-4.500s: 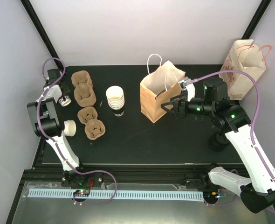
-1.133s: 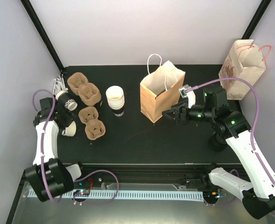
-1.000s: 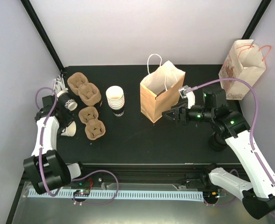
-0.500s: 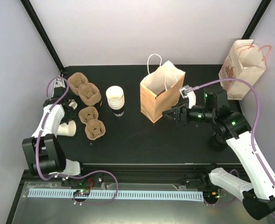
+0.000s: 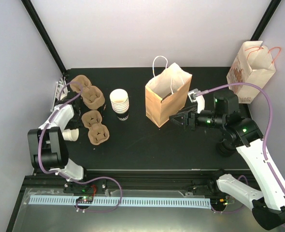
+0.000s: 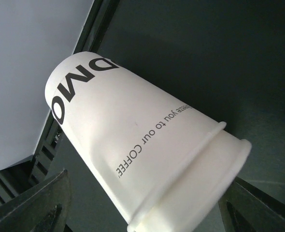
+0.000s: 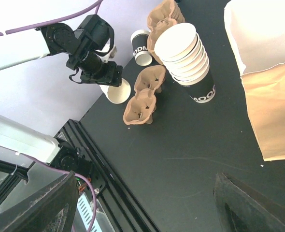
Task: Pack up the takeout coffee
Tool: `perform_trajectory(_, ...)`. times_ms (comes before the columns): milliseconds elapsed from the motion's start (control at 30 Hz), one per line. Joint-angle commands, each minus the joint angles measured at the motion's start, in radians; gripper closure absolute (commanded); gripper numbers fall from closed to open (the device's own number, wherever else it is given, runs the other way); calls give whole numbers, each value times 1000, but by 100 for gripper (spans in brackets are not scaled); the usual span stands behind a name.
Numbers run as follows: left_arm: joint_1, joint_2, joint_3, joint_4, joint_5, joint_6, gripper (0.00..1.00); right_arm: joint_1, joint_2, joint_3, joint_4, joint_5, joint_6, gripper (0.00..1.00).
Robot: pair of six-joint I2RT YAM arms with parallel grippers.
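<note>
Top view: the right gripper (image 5: 180, 118) hovers wide and empty beside the paper bag (image 5: 165, 96), we judge to steady it. Left wrist: the left gripper (image 6: 147, 212) stands wide astride a cup (image 6: 142, 145) lying on the desk (image 6: 205, 48), positioned to close. Right wrist: carriers (image 7: 140, 99) sit near that cup.

1. Paper bags: two. The brown bag (image 5: 163, 101) stands mid-table and the white printed bag (image 5: 251, 63) at the far right corner.
2. Brown pulp cup carriers: four lobes seen from above, near the left edge, as a far pair (image 5: 93, 96) and a near pair (image 5: 98, 133). Can't tell whether each pair is one piece.
3. Nested cups: one stack (image 5: 119, 102), between the carriers and the brown bag. Several rims show, exact number unclear.
4. Loose cups: two, both on their sides by the left edge. One is a white cup (image 5: 71, 134), the other a dark-banded cup (image 7: 142, 48).
5. Robot arms: two, a left arm (image 5: 48, 145) and a right arm (image 5: 256, 154).
</note>
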Motion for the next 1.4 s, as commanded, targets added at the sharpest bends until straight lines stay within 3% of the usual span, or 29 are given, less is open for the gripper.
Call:
perform_trajectory(0, -3, 33, 16, -38, -79, -18, 16, 3, -4, 26, 0, -23, 3, 21)
perform_trajectory(367, -23, 109, 23, -75, -122, -65, 26, 3, 8, 50, -14, -33, -13, 21)
perform_trajectory(567, -37, 112, 34, -83, -139, -71, 50, 3, 9, 63, -14, -33, -5, 21)
perform_trajectory(800, -67, 70, 45, -94, -126, -90, 57, 3, -15, 55, -13, -27, 5, 21)
perform_trajectory(933, -72, 21, 41, -100, -109, -106, 71, 3, -19, 44, -16, -31, 7, 21)
perform_trajectory(1033, -72, -2, 36, -104, -99, -128, 74, 3, -20, 47, -11, -33, 10, 21)
perform_trajectory(1167, -73, -8, 43, -120, -102, -143, 89, 3, -16, 54, -12, -36, 10, 21)
perform_trajectory(1367, -89, -29, 58, -154, -110, -172, 95, 3, -13, 51, -10, -32, 8, 21)
